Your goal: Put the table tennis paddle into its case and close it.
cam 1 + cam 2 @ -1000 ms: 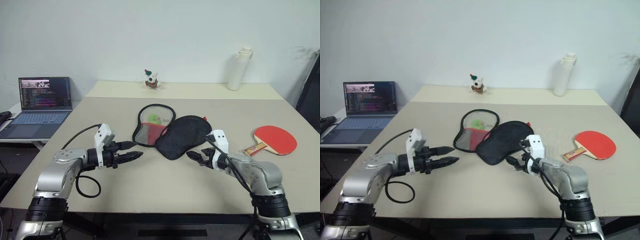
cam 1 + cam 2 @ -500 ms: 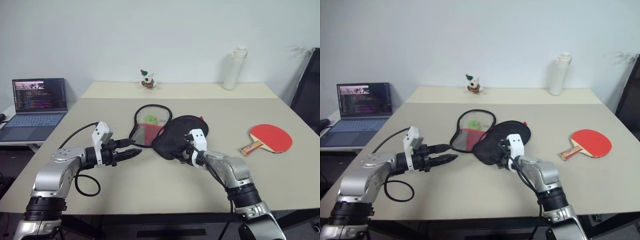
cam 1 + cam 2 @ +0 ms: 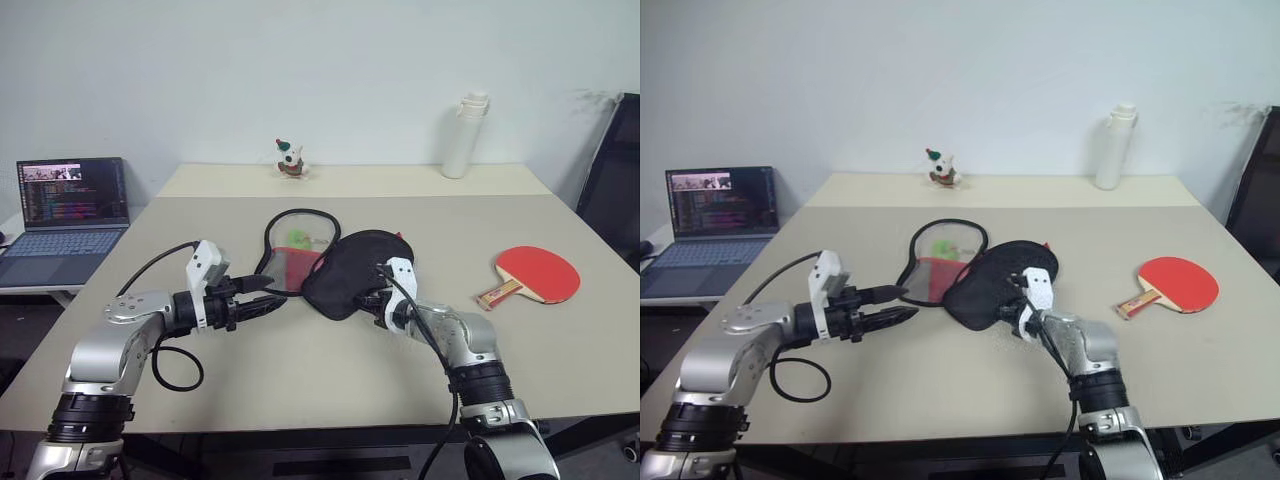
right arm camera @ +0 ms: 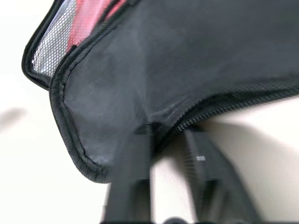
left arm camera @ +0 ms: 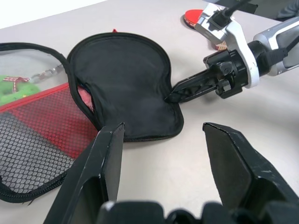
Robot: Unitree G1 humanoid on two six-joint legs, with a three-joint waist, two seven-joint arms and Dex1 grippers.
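The case (image 3: pixel 352 272) lies unzipped in the middle of the table, its black fabric flap spread open to the right. Its red mesh flap (image 3: pixel 293 252) lies spread to the left. The table tennis paddle (image 3: pixel 536 272), with a red face and a wooden handle, rests alone on the table to the right. My right gripper (image 3: pixel 371 299) is shut on the black flap's zippered rim (image 4: pixel 219 109), and the fabric creases at its fingertips (image 5: pixel 174 96). My left gripper (image 3: pixel 266 303) hovers open and empty just left of the case, near the mesh flap's edge.
A laptop (image 3: pixel 70 195) stands open on a low side table at the far left. On the rear table are a white bottle (image 3: pixel 462 135) and a small toy figure (image 3: pixel 290 160). A black chair (image 3: pixel 615 170) stands at the right edge.
My right gripper has moved left and forward to the case's near rim and shut there. The left arm has kept still. The camera has shifted slightly.
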